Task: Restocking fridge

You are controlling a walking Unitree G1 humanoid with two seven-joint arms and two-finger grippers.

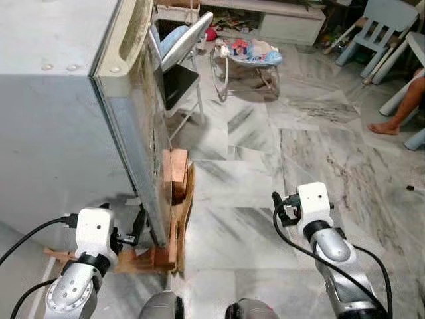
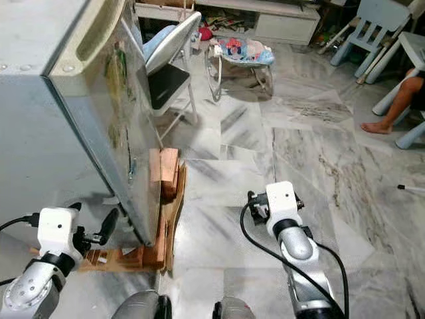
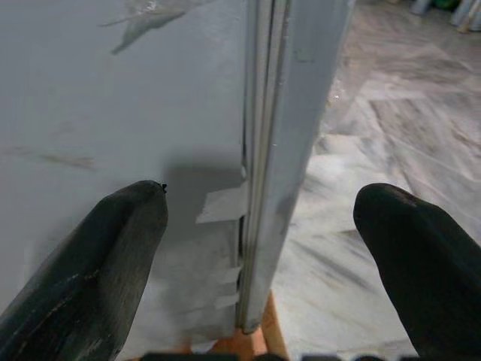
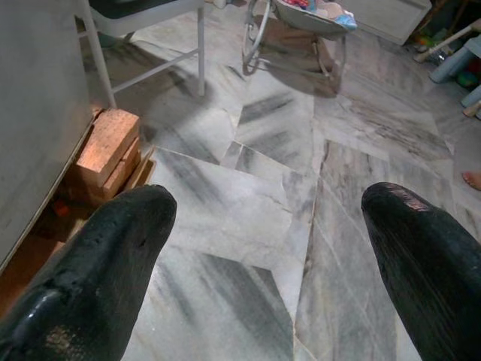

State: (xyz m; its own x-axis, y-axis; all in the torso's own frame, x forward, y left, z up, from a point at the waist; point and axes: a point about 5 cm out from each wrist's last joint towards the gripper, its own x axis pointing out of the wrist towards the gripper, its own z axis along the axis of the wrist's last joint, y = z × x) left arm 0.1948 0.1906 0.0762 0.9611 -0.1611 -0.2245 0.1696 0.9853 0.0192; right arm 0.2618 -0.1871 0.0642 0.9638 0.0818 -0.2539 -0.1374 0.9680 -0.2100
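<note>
A grey fridge (image 1: 53, 133) stands at my left, its door (image 1: 143, 126) closed, with me facing its side and the door's edge. My left gripper (image 3: 263, 203) is open and low by the fridge's bottom front corner, its fingers (image 1: 136, 229) either side of the seam between door and body without touching it. My right gripper (image 4: 270, 218) is open and empty over the marble floor (image 1: 252, 186), to the right of the fridge. No item for stocking can be seen.
Wooden blocks (image 1: 176, 176) and a wooden base (image 1: 149, 259) prop up the fridge. Beyond it stand a folding chair (image 1: 182, 60) and a baby bouncer (image 1: 249, 53). A person's foot (image 1: 385, 126) and a small blue chair (image 1: 385, 26) are at far right.
</note>
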